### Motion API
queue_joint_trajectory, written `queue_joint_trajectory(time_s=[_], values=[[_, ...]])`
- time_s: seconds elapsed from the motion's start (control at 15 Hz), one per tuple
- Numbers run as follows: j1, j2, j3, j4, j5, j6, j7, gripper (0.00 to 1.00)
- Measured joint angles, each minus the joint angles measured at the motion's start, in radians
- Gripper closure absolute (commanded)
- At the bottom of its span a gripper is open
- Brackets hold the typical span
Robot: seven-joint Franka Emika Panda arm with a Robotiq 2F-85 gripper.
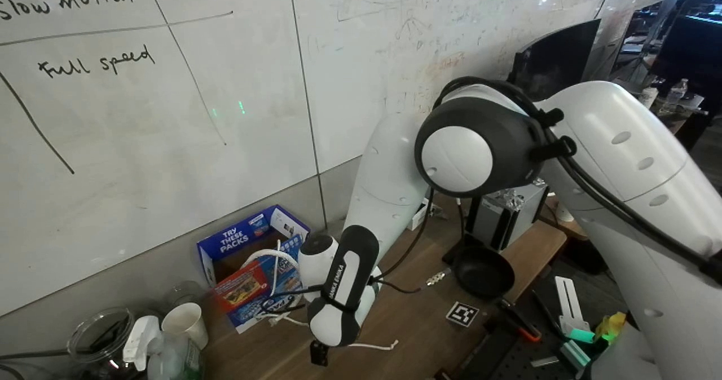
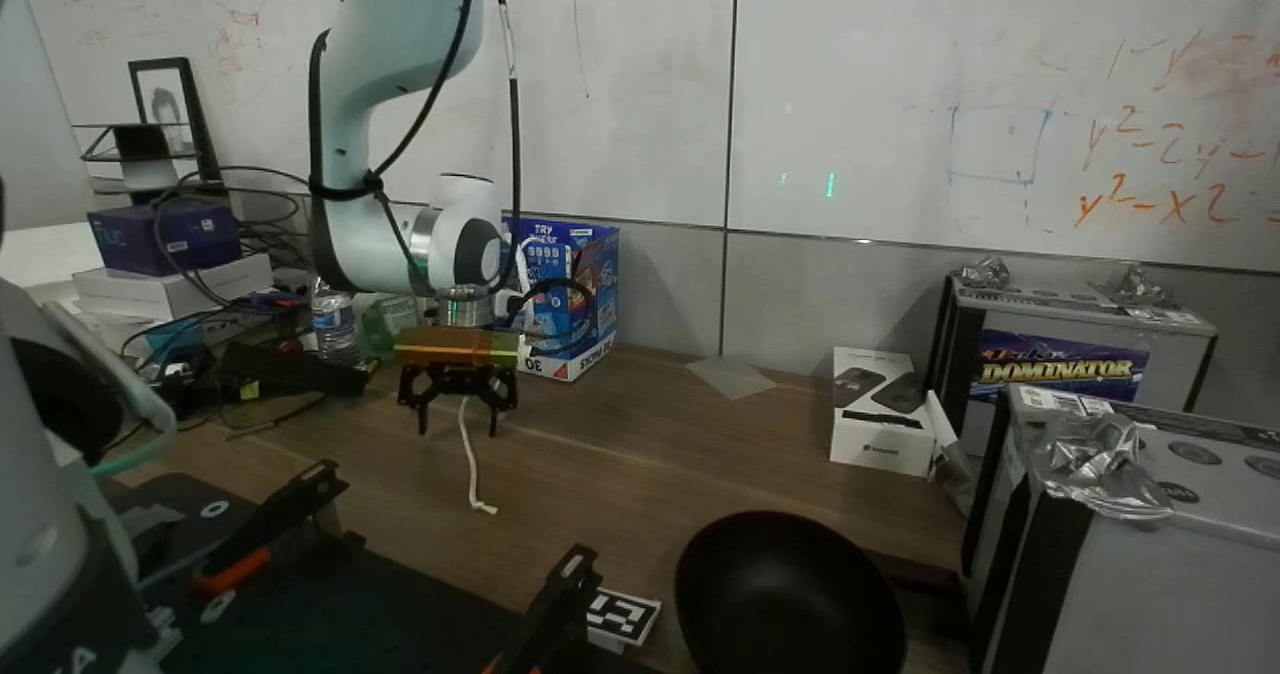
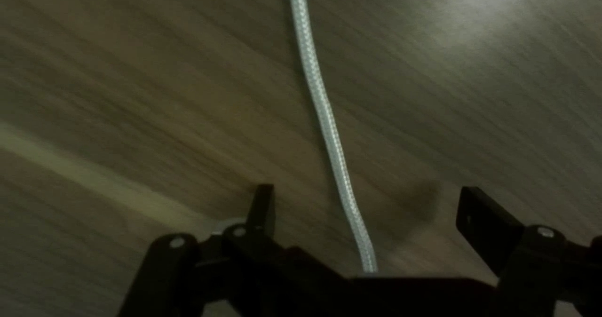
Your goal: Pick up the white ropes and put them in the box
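One braided white rope (image 3: 328, 129) runs below the wide, empty claw (image 3: 367, 197); best lower fully to surface (image 3: 141, 96) before pinching.

The white rope (image 3: 328, 123) shows a fine braided weave, textile-looking with a faint sheen; the bench (image 3: 188, 96) has streaked wood grain, smooth and softly shining. The box (image 2: 596, 262) is printed cardboard, smooth-looking. The hand (image 3: 367, 197) looks matt black, dotted with metal-looking screw heads (image 3: 545, 232); the arm's shell (image 1: 609, 112) is smooth and shiny. Crumpled foil (image 2: 1105, 464) glints like metal; the whiteboard (image 1: 254, 75) looks glossy.
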Motion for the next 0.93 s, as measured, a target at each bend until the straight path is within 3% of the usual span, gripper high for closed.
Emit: queue_joint_trajectory(time_s=[0.6,0.67,0.73,0.93], values=[[0.057,0.000,-0.050,0.003,-0.040,0.023,0.001,0.00],[0.058,0.001,-0.052,0.004,-0.040,0.023,0.001,0.25],[0.058,0.001,-0.052,0.004,-0.041,0.023,0.001,0.26],[0.058,0.001,-0.058,0.009,-0.041,0.025,0.001,0.49]])
